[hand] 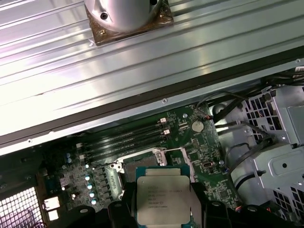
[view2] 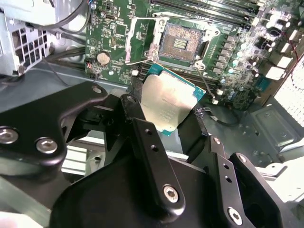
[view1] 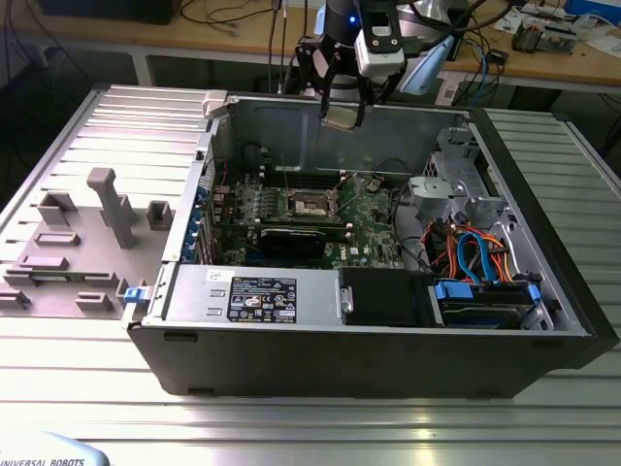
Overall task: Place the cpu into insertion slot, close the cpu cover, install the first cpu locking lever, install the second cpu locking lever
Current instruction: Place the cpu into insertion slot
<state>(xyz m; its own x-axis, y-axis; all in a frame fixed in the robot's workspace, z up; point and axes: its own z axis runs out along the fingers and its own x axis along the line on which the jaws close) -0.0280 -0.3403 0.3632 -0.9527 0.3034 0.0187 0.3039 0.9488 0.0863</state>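
- Gripper [view1: 345,114] is hanging above the open computer case [view1: 543,291], near its far wall, well above the motherboard [view1: 374,233].
- Gripper is clamping the cpu [view2: 167,100] between its two black fingers [view2: 148,142], which are pressing on opposite edges of the chip.
- Cpu is showing its silvery metal top and green edge in both wrist views. It is sitting clear of the board and not touching the insertion slot [view2: 179,42].
- Insertion slot is lying bare, with its dark centre exposed inside the silver rim.
- Cpu cover [view2: 141,40] is standing swung open just beside the slot, with green board showing through its cut-out.
- In the second wrist view a coin cell battery [view2: 103,58] is sitting on the board, off to the cover's side of the slot.
- Memory slots [hand: 128,140] are running in a row next to the slot.
- In the exterior view a black graphics card [view1: 291,239] is lying on the near side of the slot.
- A power supply [view1: 254,293] with a label is sitting at the case's near wall.
- Blue and orange cables [view1: 473,254] are bunching toward the exterior view's right.
- Case is resting on a ribbed metal bench [view1: 310,417].
- Grey fixture blocks [view1: 109,206] are standing on the exterior view's left.
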